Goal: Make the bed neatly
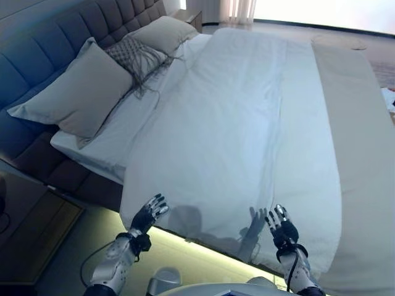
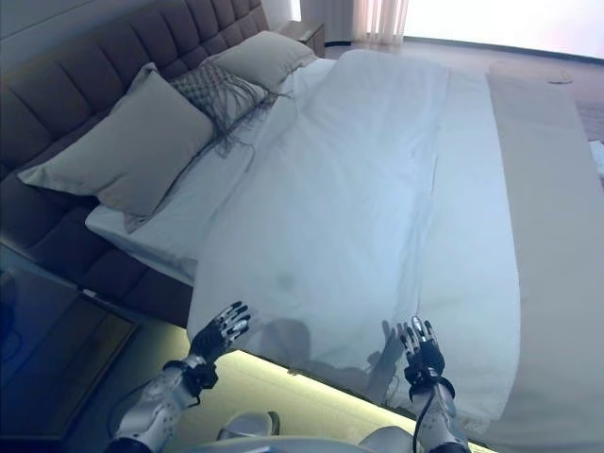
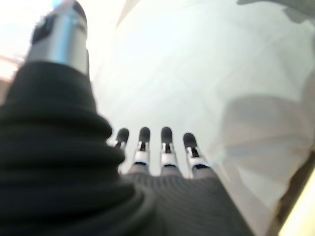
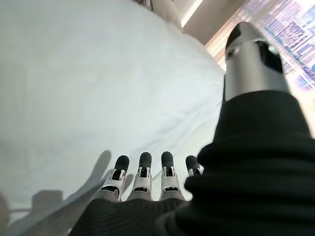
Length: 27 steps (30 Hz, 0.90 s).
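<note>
A white duvet [image 1: 247, 117] lies spread over the bed, its near edge hanging over the side in front of me. My left hand [image 1: 148, 216] is open, fingers straight, just off the duvet's near left corner. My right hand [image 1: 282, 229] is open too, fingers straight, in front of the hanging edge; neither holds cloth. Both wrist views show straight fingers [image 3: 165, 142] [image 4: 142, 172] before white cloth. Two grey pillows [image 1: 80, 92] [image 1: 163, 32] and a patterned cushion [image 1: 134, 57] lean on the padded headboard [image 1: 37, 55].
A beige runner [image 1: 361, 154] covers the bed's foot end at the right. A dark bedside table [image 1: 31, 228] stands at the lower left. A lit strip runs along the bed base [image 1: 203, 250]. A second bedside table [image 1: 188, 17] stands by the far side.
</note>
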{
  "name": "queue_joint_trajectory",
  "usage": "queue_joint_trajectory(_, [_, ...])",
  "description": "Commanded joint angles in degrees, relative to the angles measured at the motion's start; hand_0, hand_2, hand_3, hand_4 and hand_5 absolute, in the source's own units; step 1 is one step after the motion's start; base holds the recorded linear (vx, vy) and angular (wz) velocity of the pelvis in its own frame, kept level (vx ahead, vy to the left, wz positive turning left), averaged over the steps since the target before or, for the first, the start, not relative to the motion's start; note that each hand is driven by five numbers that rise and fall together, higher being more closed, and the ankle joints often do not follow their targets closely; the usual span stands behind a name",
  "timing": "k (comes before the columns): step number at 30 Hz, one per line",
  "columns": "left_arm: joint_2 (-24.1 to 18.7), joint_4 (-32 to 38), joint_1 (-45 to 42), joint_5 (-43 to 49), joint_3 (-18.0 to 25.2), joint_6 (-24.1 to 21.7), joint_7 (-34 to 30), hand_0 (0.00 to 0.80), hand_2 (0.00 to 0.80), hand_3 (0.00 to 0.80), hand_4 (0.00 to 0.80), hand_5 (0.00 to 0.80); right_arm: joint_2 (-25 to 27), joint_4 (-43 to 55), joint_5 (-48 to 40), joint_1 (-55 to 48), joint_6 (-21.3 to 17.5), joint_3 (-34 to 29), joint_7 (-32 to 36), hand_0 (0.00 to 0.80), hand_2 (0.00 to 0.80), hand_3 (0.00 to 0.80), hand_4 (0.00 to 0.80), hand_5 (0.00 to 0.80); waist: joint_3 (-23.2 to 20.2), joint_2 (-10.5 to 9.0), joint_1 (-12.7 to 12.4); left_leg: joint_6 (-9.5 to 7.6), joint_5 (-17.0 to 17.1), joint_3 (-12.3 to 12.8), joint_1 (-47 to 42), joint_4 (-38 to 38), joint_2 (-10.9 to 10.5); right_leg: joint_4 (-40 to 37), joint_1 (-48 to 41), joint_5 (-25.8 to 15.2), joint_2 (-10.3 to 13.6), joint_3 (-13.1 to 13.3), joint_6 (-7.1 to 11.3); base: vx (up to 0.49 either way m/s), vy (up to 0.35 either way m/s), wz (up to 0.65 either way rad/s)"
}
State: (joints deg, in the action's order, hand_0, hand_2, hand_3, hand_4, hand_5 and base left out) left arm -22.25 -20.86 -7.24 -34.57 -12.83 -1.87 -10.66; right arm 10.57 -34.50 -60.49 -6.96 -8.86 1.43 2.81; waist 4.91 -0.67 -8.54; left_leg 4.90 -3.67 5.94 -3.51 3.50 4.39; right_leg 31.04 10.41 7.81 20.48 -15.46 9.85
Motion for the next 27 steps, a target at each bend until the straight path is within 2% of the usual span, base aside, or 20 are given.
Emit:
queue_joint_trajectory(1, [0.1,5.0,3.3,-1.3,0.6,-0.9,1.2,0.000,0.000,0.000,0.000,0.000,0.6,0.8,-2.5,1.6,-4.0,-1.5,2.0,0.000,0.000,0.000,0.000,0.000,0.0,-1.67,0.4,-7.93,1.6,-0.2,1.1,-0.3,-7.5,-18.6,-4.4,-15.6,-9.3,-3.7,0.05,0.013,-0.129,-0.22])
queue_joint_trajectory(3, [1.3,3.8,4.0,-2.7,0.7,0.0,1.5,0.000,0.000,0.000,0.000,0.000,0.6,-0.1,-2.8,1.7,-4.5,-1.2,2.5,0.000,0.000,0.000,0.000,0.000,-0.6,-1.83,0.5,-7.79,2.2,0.7,1.2,-0.6,-7.3,-21.2,-6.5,-14.8,-10.2,-3.7,-0.75,-0.006,-0.109,-0.01])
queue_joint_trajectory(4, [2.0,3.6,3.9,-3.1,1.2,0.8,0.8,0.000,0.000,0.000,0.000,0.000,0.6,0.0,-3.2,1.6,-4.9,-1.1,2.7,0.000,0.000,0.000,0.000,0.000,-0.9,-1.88,0.2,-7.70,2.2,1.3,1.4,-0.4,-7.3,-22.0,-7.5,-13.8,-10.6,-4.6,-1.14,-0.011,-0.096,0.18])
queue_joint_trajectory(5, [2.6,3.3,3.3,-2.1,1.8,1.1,-0.3,0.000,0.000,0.000,0.000,0.000,0.4,0.1,-3.3,1.2,-4.8,-1.3,2.7,0.000,0.000,0.000,0.000,0.000,-1.2,-2.08,0.1,-7.56,1.5,2.0,1.9,1.1,-7.5,-22.9,-8.4,-12.9,-11.0,-4.6,-1.50,-0.010,-0.097,0.14])
queue_joint_trajectory(7, [3.4,3.3,2.6,-1.7,1.9,1.2,-1.4,0.000,0.000,0.000,0.000,0.000,0.4,0.5,-2.9,0.6,-4.3,-1.8,2.3,0.000,0.000,0.000,0.000,0.000,-1.0,-2.46,0.5,-7.59,-1.0,4.1,3.6,7.5,-7.6,-21.4,-7.7,-12.0,-9.9,-5.3,-2.05,-0.019,-0.079,0.00])
queue_joint_trajectory(8, [3.6,3.7,2.2,-2.0,1.9,1.7,-1.8,0.000,0.000,0.000,0.000,0.000,0.5,1.1,-2.4,0.1,-4.0,-2.0,1.8,0.000,0.000,0.000,0.000,0.000,-0.6,-2.51,0.7,-6.80,-1.1,5.0,5.3,11.8,-6.5,-21.2,-8.2,-10.6,-9.7,-5.8,-3.03,-0.036,-0.058,0.09])
queue_joint_trajectory(9, [4.1,4.3,1.5,-2.3,1.8,2.2,-2.0,0.000,0.000,0.000,0.000,0.000,0.9,1.9,-2.1,-0.3,-3.6,-2.0,0.6,0.000,0.000,0.000,0.000,0.000,0.2,-2.49,0.9,-5.28,0.4,5.4,7.6,16.8,-4.5,-21.2,-9.2,-9.6,-9.6,-6.2,-4.09,-0.036,-0.028,0.09])
queue_joint_trajectory(11, [5.0,4.9,0.4,-2.6,1.3,0.6,-1.5,0.000,0.000,0.000,0.000,0.000,2.2,3.0,-3.4,-0.2,-3.1,-1.3,1.7,0.000,0.000,0.000,0.000,0.000,1.4,-2.07,1.4,-2.69,4.9,3.6,10.4,20.7,-0.9,-22.0,-10.0,-9.5,-9.7,-5.6,-5.12,-0.028,0.080,-0.05])
queue_joint_trajectory(15, [5.3,5.0,-0.8,-4.2,1.1,-1.8,-1.3,0.000,0.000,0.000,0.000,0.000,3.2,2.8,-4.1,0.6,-2.6,-1.2,1.8,0.000,0.000,0.000,0.000,0.000,1.1,-0.82,2.1,-0.63,9.5,0.2,8.3,13.1,4.5,-22.0,-9.2,-8.4,-9.5,-2.1,-5.23,0.019,0.228,-0.44])
queue_joint_trajectory(18, [5.7,5.3,-0.8,-2.8,0.4,-1.7,-2.6,0.000,0.000,0.000,0.000,0.000,3.7,2.5,-5.1,1.0,-3.0,-1.5,1.3,0.000,0.000,0.000,0.000,0.000,0.2,0.97,2.8,2.15,13.7,-0.9,4.8,5.4,9.9,-20.4,-8.0,-7.1,-8.5,-0.9,-5.06,0.064,0.364,-0.25])
queue_joint_trajectory(21, [5.9,5.3,-0.7,-1.1,0.0,-1.4,-3.6,0.000,0.000,0.000,0.000,0.000,3.5,3.9,-5.0,0.5,-2.9,-1.7,1.1,0.000,0.000,0.000,0.000,0.000,0.1,2.49,3.6,4.30,14.9,-1.4,2.0,0.8,13.4,-16.1,-5.8,-6.1,-5.3,0.3,-3.70,0.121,0.453,-0.05])
queue_joint_trajectory(22, [5.9,5.5,-0.9,-0.9,0.0,-1.1,-3.9,0.000,0.000,0.000,0.000,0.000,3.3,4.6,-4.5,0.3,-2.7,-1.7,0.9,0.000,0.000,0.000,0.000,0.000,0.3,2.87,3.7,4.74,14.6,-1.8,1.2,-0.5,13.9,-14.5,-5.1,-5.8,-4.0,1.0,-2.93,0.164,0.540,0.08])
queue_joint_trajectory(24, [5.8,5.3,-0.8,-0.9,-0.2,-1.2,-4.4,0.000,0.000,0.000,0.000,0.000,2.8,5.7,-3.6,0.5,-2.2,-1.4,0.3,0.000,0.000,0.000,0.000,0.000,0.8,3.48,4.0,5.09,12.9,-2.2,0.1,-2.6,13.5,-11.9,-3.6,-5.9,-0.8,2.3,-0.81,0.157,0.596,0.17])
queue_joint_trajectory(26, [5.8,5.7,0.0,-1.6,-1.0,-1.1,-4.6,0.000,0.000,0.000,0.000,0.000,2.7,7.5,-2.7,0.8,-1.6,-1.8,-0.6,0.000,0.000,0.000,0.000,0.000,1.5,3.78,4.5,4.75,9.8,-1.7,0.3,-2.8,11.3,-9.7,-1.7,-6.7,3.8,3.9,1.51,0.096,0.756,0.06])
queue_joint_trajectory(27, [5.8,6.1,0.8,-1.9,-2.0,-1.6,-4.7,0.000,0.000,0.000,0.000,0.000,3.1,8.5,-2.5,1.2,-1.3,-2.0,-1.1,0.000,0.000,0.000,0.000,0.000,2.0,4.17,4.8,4.40,7.9,-1.4,0.9,-2.1,9.7,-9.4,-0.7,-8.4,7.1,4.9,2.64,0.079,0.866,0.09])
